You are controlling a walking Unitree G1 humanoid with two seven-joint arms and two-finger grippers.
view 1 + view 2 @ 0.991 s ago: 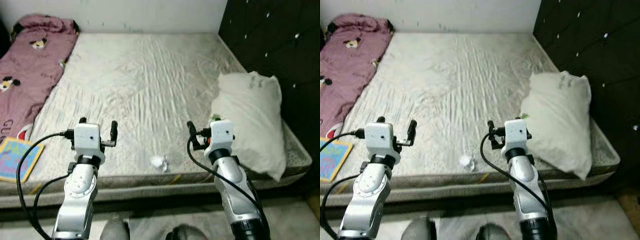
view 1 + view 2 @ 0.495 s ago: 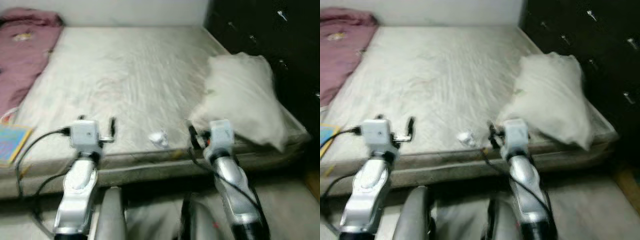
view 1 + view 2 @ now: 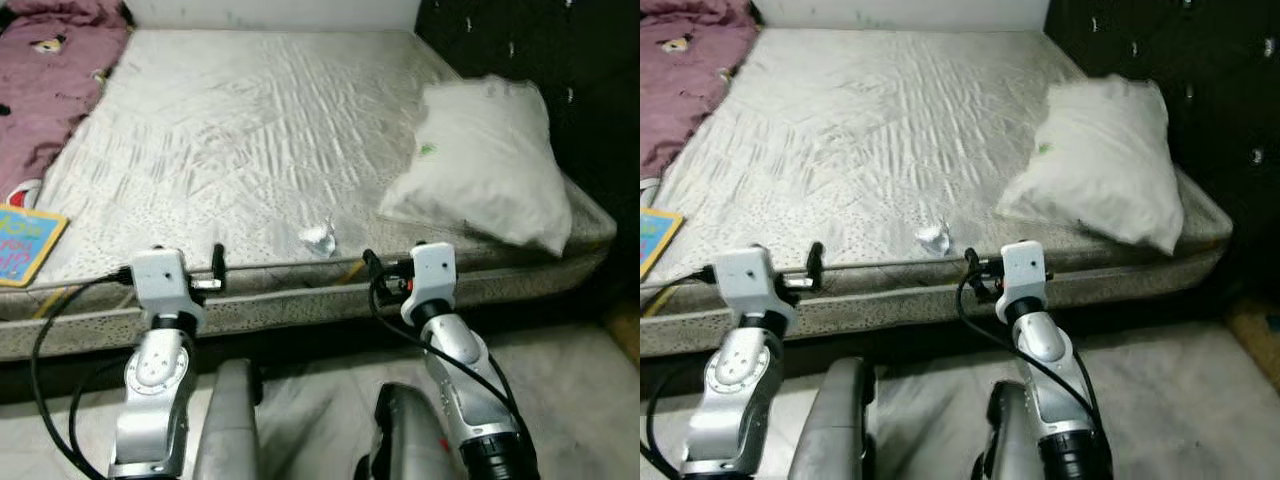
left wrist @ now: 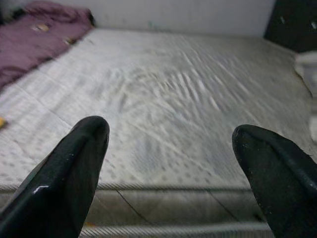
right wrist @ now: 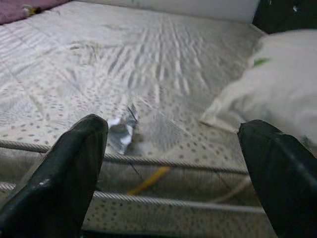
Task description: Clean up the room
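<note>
Crumpled wrapper (image 3: 319, 238), a small silvery-white scrap, lies on the mattress (image 3: 250, 140) near its front edge, ahead of the right tool (image 3: 375, 272) and a little toward the left tool (image 3: 218, 268). In the left eye view both tools hang just short of the bed's edge, empty, with the white pillow (image 3: 487, 165) off beyond the right tool's outer side. A maroon blanket (image 3: 50, 60) and a colourful book (image 3: 25, 245) sit far out past the left tool.

From the left wrist view, the left tool's fingers (image 4: 74, 173) stand wide apart with bare mattress ahead of them and nothing between.

From the right wrist view, the right tool's fingers (image 5: 64, 173) are also spread wide; the wrapper (image 5: 121, 134) sits ahead, close to the inner finger rather than centred.

The likely trouble: a straight reach would put that inner finger on top of the scrap, pushing it aside or flattening it into the soft sheet. The wrapper looks light, so a glancing touch could flick it over the edge onto the floor. Closing low could also pinch bedding along with it.
</note>
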